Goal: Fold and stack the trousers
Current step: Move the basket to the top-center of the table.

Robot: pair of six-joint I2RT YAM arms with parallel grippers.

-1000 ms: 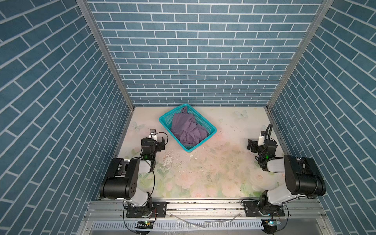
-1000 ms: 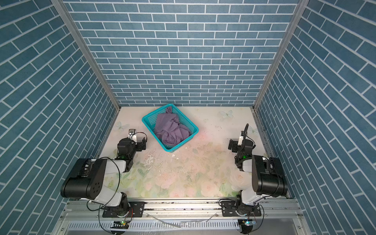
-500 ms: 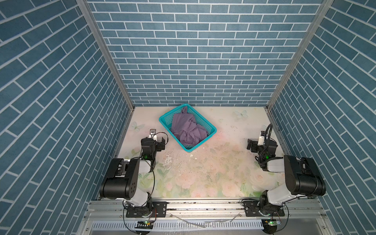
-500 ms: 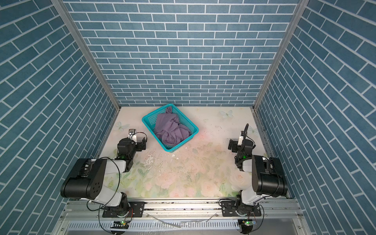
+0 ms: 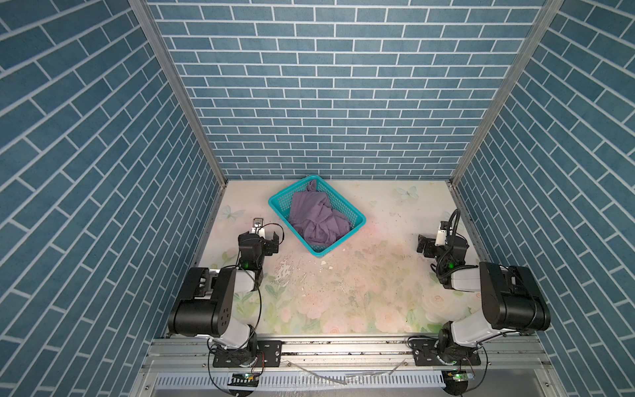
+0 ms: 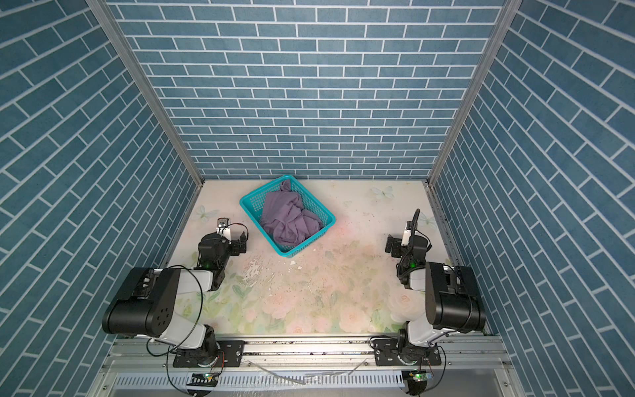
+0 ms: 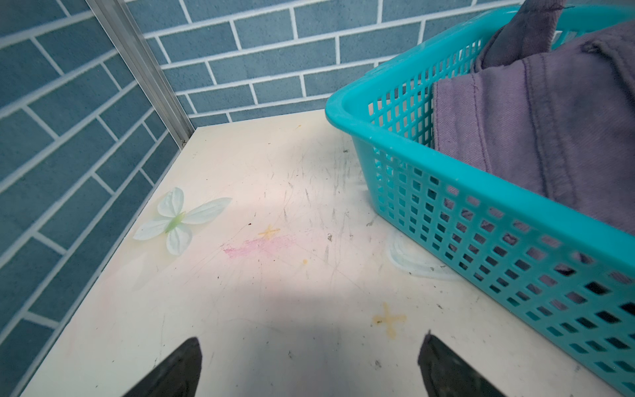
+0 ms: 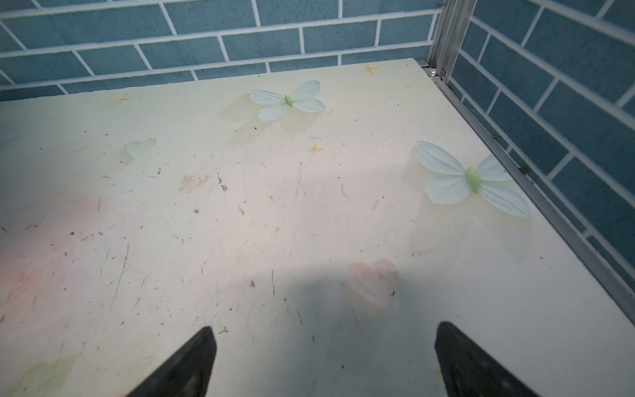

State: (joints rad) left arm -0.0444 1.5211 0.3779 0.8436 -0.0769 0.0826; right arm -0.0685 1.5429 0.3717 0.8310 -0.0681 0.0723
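1. Trousers [image 5: 318,220] [image 6: 290,220]: purple cloth, a crumpled, unfolded heap inside the teal basket [image 5: 275,202] [image 6: 244,203]. One end of the cloth pokes up at the basket's 12 o'clock corner. The left wrist view shows seams and a hem [image 7: 536,113] lying against the mesh wall [image 7: 481,233].
2. Basket position: it stands on the table [image 5: 360,285], turned diagonally. With 12 o'clock at the back wall, it is at about 11 o'clock from table centre, close to that wall.
3. Left gripper [image 7: 309,343]: jaws spread wide with nothing between them, only bare scuffed tabletop. In a top view it sits at the table's 9 o'clock side [image 5: 271,242]. The basket is just beside it at roughly its 2 o'clock, with no contact.
4. Right gripper [image 8: 323,330]: jaws equally wide and empty. It is at the table's 3 o'clock side [image 5: 424,244], well apart from the basket. Its wrist view shows only tabletop with butterfly prints [image 8: 287,100] and the wall corner.
5. Table surface: faded floral print, scratched. A few white flakes [image 5: 323,263] lie just off the basket's 6 o'clock corner.
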